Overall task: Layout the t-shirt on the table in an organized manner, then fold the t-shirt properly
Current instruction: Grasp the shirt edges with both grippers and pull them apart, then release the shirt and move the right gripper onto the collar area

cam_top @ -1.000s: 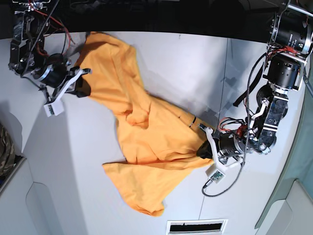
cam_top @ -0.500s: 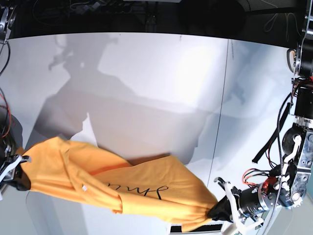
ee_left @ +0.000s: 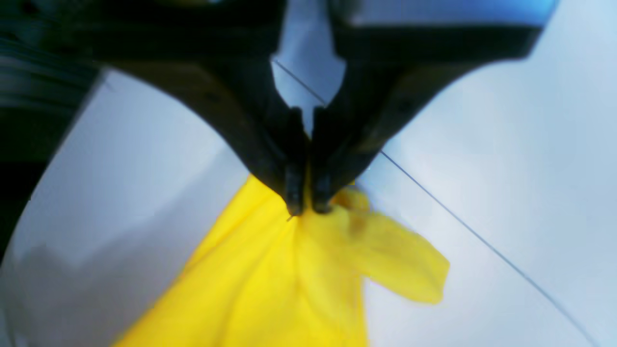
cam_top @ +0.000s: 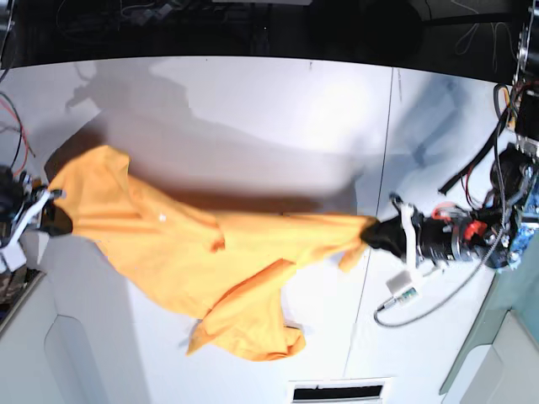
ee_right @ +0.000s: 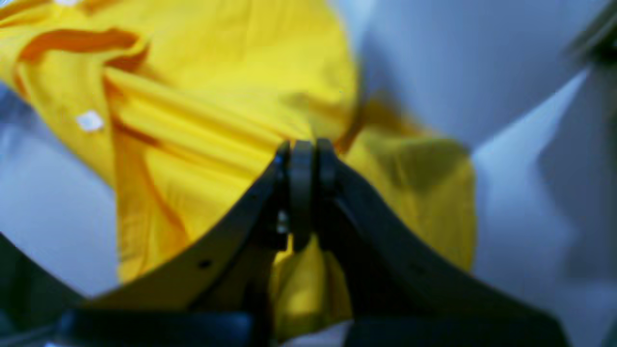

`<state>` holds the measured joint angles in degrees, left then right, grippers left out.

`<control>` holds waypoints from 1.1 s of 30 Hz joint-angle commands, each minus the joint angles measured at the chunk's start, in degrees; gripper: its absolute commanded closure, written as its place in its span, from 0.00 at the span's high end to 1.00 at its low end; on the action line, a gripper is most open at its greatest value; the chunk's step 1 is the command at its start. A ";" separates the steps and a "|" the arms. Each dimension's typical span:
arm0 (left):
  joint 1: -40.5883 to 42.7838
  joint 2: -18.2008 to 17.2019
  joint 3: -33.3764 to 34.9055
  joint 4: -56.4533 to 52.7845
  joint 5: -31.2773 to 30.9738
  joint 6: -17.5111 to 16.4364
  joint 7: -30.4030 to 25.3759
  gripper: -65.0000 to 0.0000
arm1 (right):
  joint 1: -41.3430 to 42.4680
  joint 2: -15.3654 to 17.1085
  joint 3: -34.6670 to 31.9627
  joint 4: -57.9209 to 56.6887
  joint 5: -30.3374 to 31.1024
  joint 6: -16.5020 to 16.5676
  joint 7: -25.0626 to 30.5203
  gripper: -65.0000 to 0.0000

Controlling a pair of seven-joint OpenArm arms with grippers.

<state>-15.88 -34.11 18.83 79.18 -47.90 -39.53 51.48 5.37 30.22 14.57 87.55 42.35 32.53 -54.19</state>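
One t-shirt [cam_top: 202, 252] is stretched across the table [cam_top: 278, 109] from left to right, with loose cloth sagging toward the near edge. Its right end is pinched by the left gripper [cam_top: 376, 235], whose jaws are closed tight on a bunched corner [ee_left: 303, 212]. Its left end is clamped in the right gripper [cam_top: 52, 220], jaws pressed together on the fabric [ee_right: 301, 144]. A thin dark seam [cam_top: 383, 210] is seen crossing the table just beside the left gripper.
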 commanded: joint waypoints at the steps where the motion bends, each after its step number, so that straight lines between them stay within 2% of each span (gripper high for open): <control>1: 1.51 -0.98 -0.52 0.72 -0.02 -0.47 -0.50 0.03 | -1.88 -0.22 0.52 0.83 0.70 0.48 2.19 0.00; 5: 9.97 -0.83 -0.52 0.70 3.67 -0.47 -5.35 0.30 | -10.54 -5.81 0.52 0.72 -3.69 0.22 6.47 0.00; 7: 11.54 -0.26 -0.52 0.70 6.27 -0.47 -8.07 0.40 | -12.79 -7.76 0.52 0.72 -5.40 0.22 8.20 0.00; 8: 11.63 0.15 -0.52 0.70 7.28 -0.47 -8.61 0.42 | -13.49 -8.35 0.52 0.72 -5.70 0.22 8.85 0.05; 11: 11.43 0.92 -1.18 0.83 7.41 -0.47 -8.85 0.42 | -14.32 -8.85 0.55 0.74 -5.60 0.20 9.64 0.37; 13: 11.43 0.87 -3.13 1.09 6.60 -0.47 -8.81 0.42 | -14.23 -8.81 0.63 0.83 -4.87 0.20 9.64 0.46; 20: 11.45 0.83 -18.12 4.66 -4.22 -0.47 -7.23 0.42 | -10.27 -8.83 4.63 1.99 -2.86 0.20 9.64 0.46; 23: 11.45 1.77 -21.16 6.80 -6.95 -0.47 -6.10 0.43 | -8.33 -8.83 7.13 1.97 -2.97 0.02 9.94 0.46; 26: 11.47 3.80 -20.65 7.13 -6.67 -0.47 -6.03 0.55 | -6.29 -9.14 7.48 1.29 -5.81 -1.60 13.03 0.46; 29: 11.34 7.43 -18.45 7.13 -1.53 -0.47 -8.24 0.57 | -2.97 -10.12 7.37 -2.32 -9.70 -2.99 14.86 0.46; 31: 11.26 9.97 -16.48 7.10 7.15 -0.47 -12.94 0.57 | -0.37 -10.64 7.26 -6.82 -8.66 -3.17 14.67 0.46; 33: 11.23 12.24 -14.91 6.99 15.04 -0.47 -16.79 0.57 | 1.77 -11.13 7.15 -10.84 -5.31 -1.88 13.25 0.46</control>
<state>-3.51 -21.12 4.29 85.30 -31.07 -39.79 35.99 6.31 18.24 21.45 75.72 36.05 30.06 -41.95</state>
